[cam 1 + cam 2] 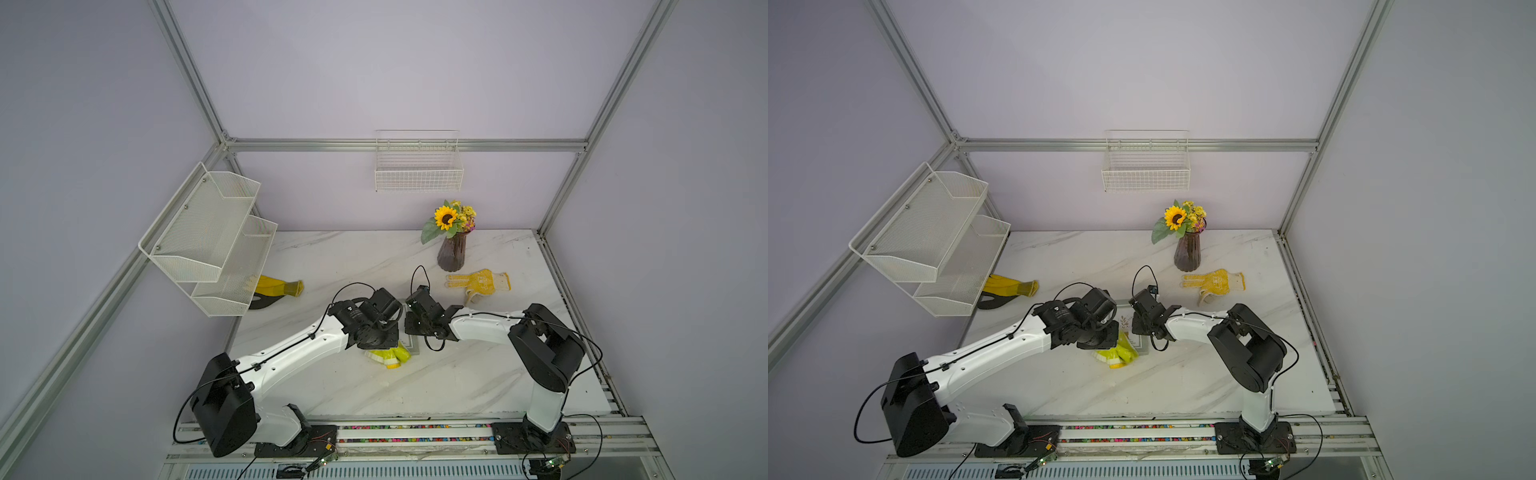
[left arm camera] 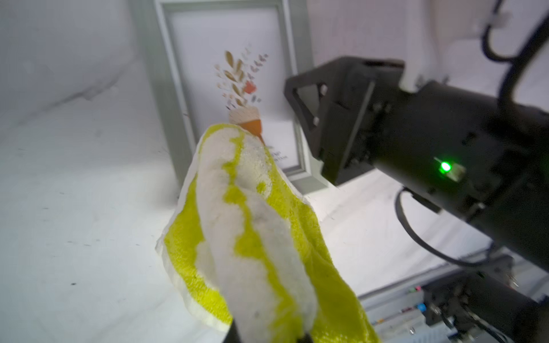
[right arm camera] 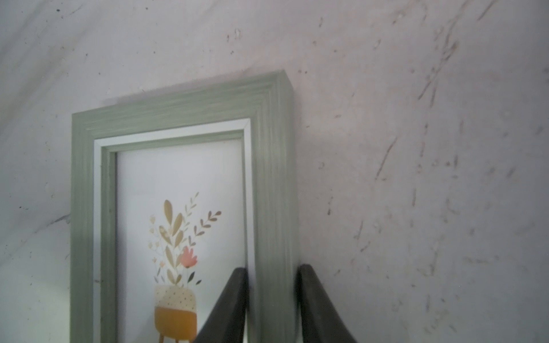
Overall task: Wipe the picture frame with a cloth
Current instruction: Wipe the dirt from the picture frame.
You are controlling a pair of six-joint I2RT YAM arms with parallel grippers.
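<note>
Leftmost, a two-tier mesh shelf point(image 1: 208, 232) hung on the side wall, and a yellow-and-black item point(image 1: 274, 286) lay on the worktop point(image 1: 457, 374) partly under it. The left arm reached in toward the middle. Its left pincer point(image 2: 270, 335) was pressed together on the cloth point(image 2: 252, 237), which trailed from it in a bunched, rumpled fold, yellow-green with pale patches. In the left wrist view the cloth's far end lay over the lower part of the print, by the orange pot; whether it touched the glass could not be told. The frame point(image 3: 270, 178) lay flat on the worktop at the centre, mostly hidden under both wrists in both top views. The right pincer point(image 3: 271, 276) was pinching one long side of the frame, one finger on the inner side and one at the outer edge. On the back wall hung a wire basket point(image 1: 419, 174). Farther right stood a dark vase point(image 1: 451, 253) with a sunflower, and just beside it lay a yellow dotted glove point(image 1: 478, 282).
</note>
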